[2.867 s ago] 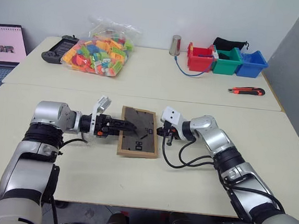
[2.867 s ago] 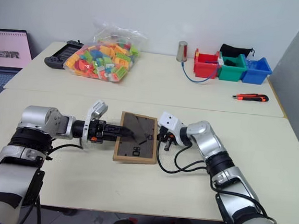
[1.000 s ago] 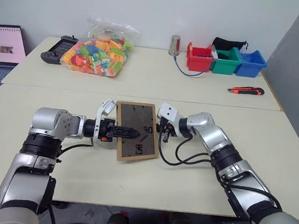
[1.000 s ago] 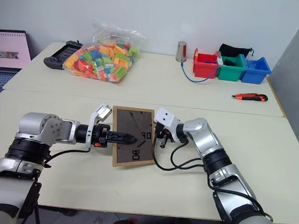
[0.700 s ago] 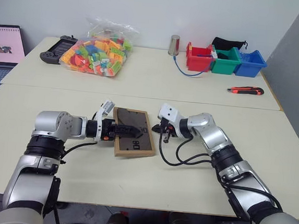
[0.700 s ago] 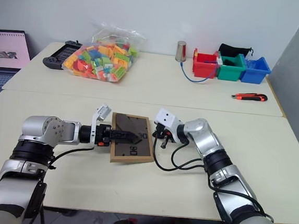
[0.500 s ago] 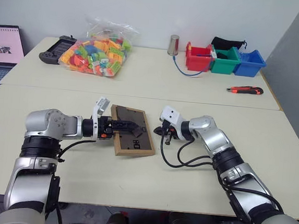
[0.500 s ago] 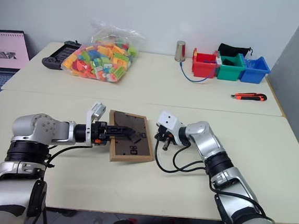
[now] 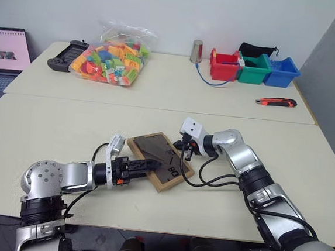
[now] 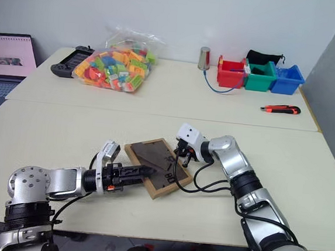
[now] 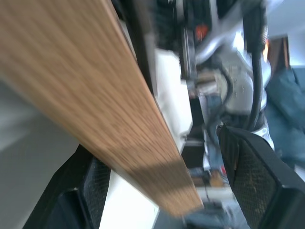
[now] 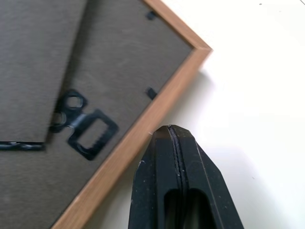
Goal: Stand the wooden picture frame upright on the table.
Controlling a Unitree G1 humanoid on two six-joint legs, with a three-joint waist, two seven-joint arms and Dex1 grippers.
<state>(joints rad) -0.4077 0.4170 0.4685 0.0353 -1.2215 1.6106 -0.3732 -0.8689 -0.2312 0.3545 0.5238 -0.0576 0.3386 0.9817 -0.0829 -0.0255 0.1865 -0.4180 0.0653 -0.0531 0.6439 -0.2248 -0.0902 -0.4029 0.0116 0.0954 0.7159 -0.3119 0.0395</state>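
Observation:
The wooden picture frame [image 9: 163,158] lies on the table [image 9: 67,128] with its dark back panel and black stand facing up, turned diagonally. My left gripper [image 9: 150,165] reaches in from the near left; its fingers [image 11: 252,186] stand wide apart, open, with the frame's light-wood edge [image 11: 95,95] running between them and a gap on one side. My right gripper [image 9: 187,152] is shut, with nothing in it. Its tip [image 12: 174,138] sits just beside the frame's wooden edge [image 12: 157,109], near a far corner.
On the far table stand a bag of colourful bricks [image 9: 110,55], a game controller [image 9: 61,62], a metal cup [image 9: 196,50] and red, green and blue bins [image 9: 253,68]. An orange utility knife [image 9: 275,101] lies at the right, a laptop [image 9: 3,52] at the far left.
The frame has swung diagonal. My left arm drew back toward the near edge and its fingers closed a little. The right gripper stayed put.

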